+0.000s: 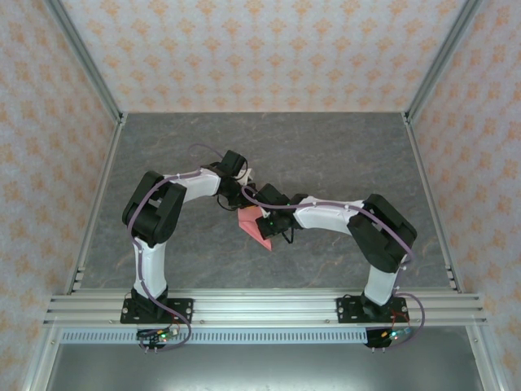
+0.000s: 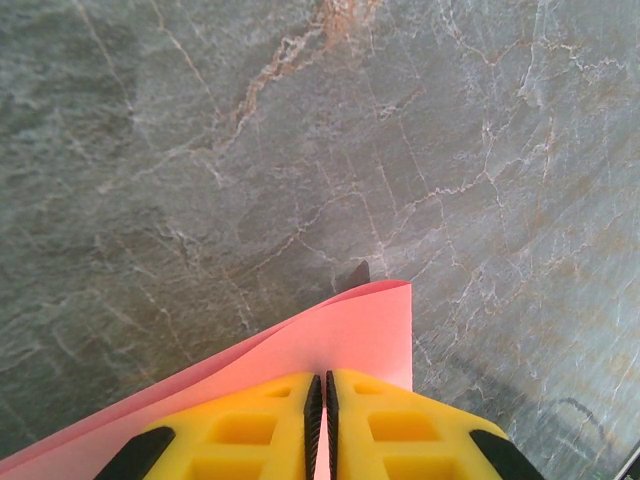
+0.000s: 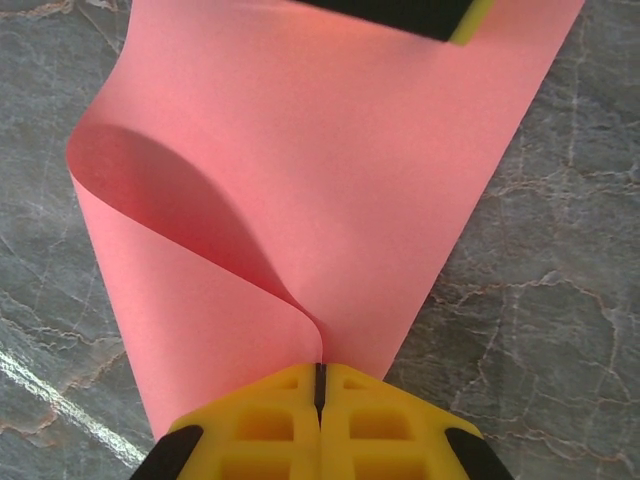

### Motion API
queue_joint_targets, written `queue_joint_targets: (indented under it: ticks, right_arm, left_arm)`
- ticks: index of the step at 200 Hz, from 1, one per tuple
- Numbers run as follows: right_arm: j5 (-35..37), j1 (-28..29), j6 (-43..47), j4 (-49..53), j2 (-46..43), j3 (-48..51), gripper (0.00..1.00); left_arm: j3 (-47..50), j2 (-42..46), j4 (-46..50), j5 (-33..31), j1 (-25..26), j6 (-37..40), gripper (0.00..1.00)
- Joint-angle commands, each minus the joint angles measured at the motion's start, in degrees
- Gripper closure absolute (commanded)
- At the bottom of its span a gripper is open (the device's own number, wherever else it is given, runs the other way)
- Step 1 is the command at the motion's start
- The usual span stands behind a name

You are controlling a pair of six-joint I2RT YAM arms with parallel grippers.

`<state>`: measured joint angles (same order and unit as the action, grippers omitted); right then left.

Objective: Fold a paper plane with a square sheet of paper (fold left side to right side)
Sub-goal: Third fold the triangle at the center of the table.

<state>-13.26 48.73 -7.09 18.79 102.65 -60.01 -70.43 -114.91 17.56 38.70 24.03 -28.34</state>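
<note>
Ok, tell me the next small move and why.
Probably lower the pinched edges to the table and flatten the bend: both the left end effector and right end effector grip the square sheet of paper, which curls over loosely, uncreased.

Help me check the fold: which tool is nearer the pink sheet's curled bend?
Right. The right tool pinches the pink sheet where the curled bend ends; the left tool pinches the opposite edge, away from it.
</note>
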Motion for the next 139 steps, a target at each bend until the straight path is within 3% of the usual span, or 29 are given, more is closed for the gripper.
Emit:
queue_joint_targets:
  ticks: [1,107,139]
  right_arm:
    - [2.2,-0.1,-0.2,1.0,0.0,-0.3,1.0]
    - [-1.0,0.1,0.5,2.9,3.6,-0.4,1.0]
    - [-0.7,1.0,0.9,4.2,5.0,-0.6,1.0]
  left_arm:
    - [1.0,-1.6,2.7,-2.1,1.3,1.4,0.85]
    - [0.5,-1.4,3.0,-1.5,1.2,1.6,0.85]
    - [-0.3,-0.7,3.5,-1.3,1.3,1.8,0.81]
